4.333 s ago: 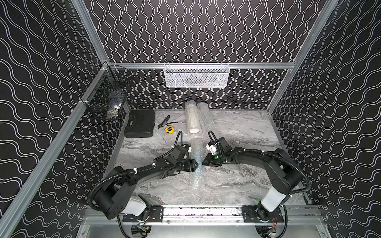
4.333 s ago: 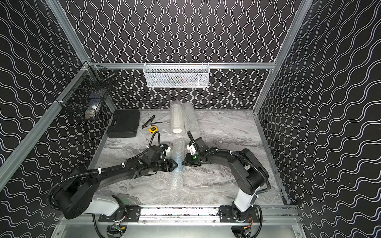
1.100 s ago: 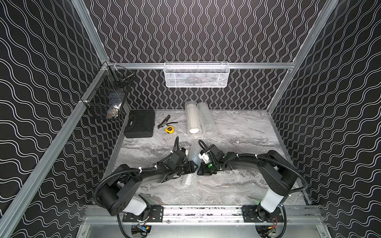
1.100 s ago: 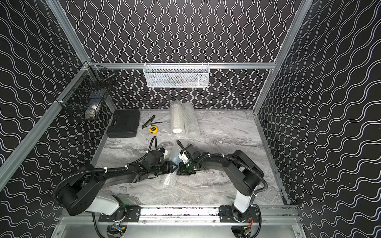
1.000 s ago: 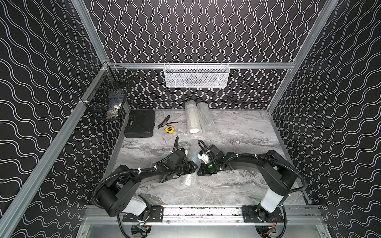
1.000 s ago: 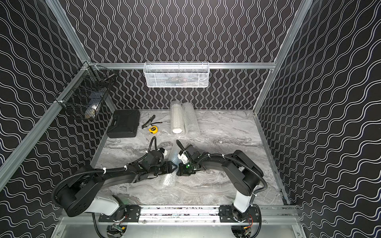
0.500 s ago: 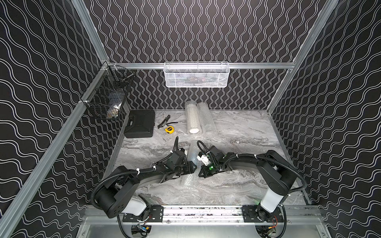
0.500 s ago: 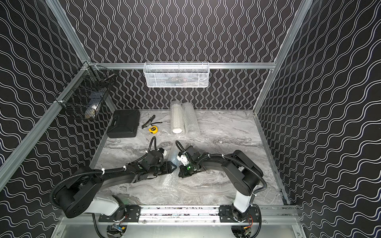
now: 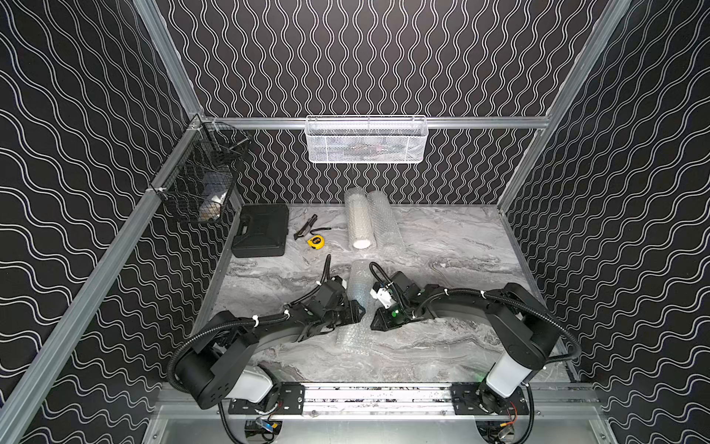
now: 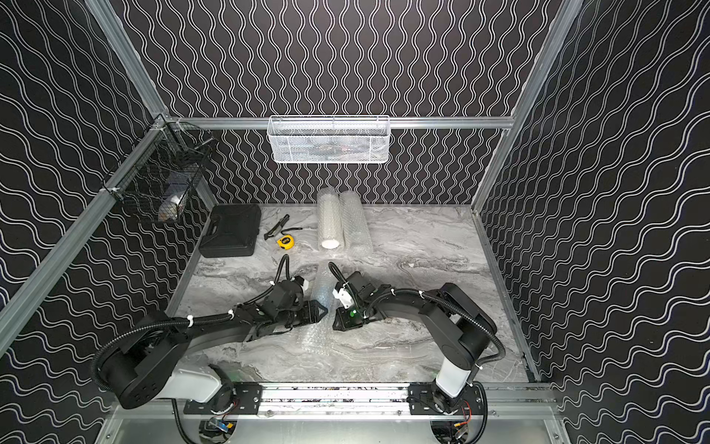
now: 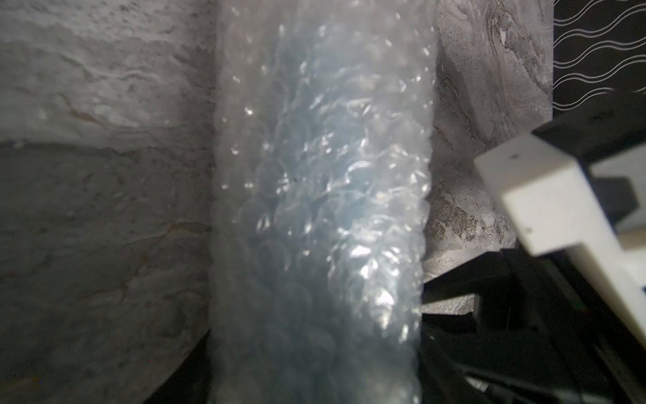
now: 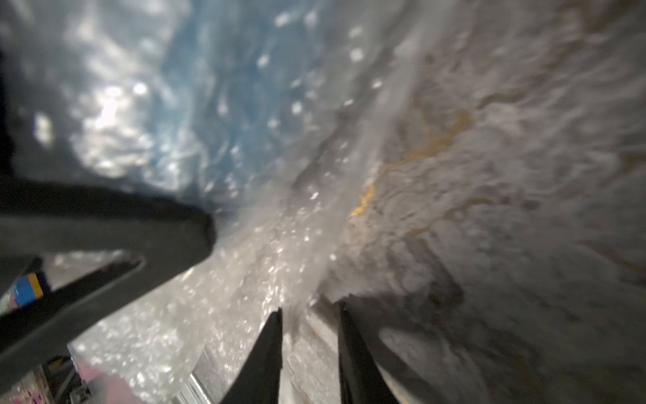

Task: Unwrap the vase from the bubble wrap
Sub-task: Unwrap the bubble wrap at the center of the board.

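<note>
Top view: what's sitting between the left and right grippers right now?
The bubble wrap bundle lies between them, running front to back on the table, with the left gripper and the right gripper on either side of it. Both top views show this.

bubble wrap (image 11: 314, 210) clear glossy bubbled plastic, tabletop (image 9: 453, 246) grey marble-look matt, case (image 9: 261, 230) black matt plastic, basket (image 9: 367, 144) white metal mesh
</note>
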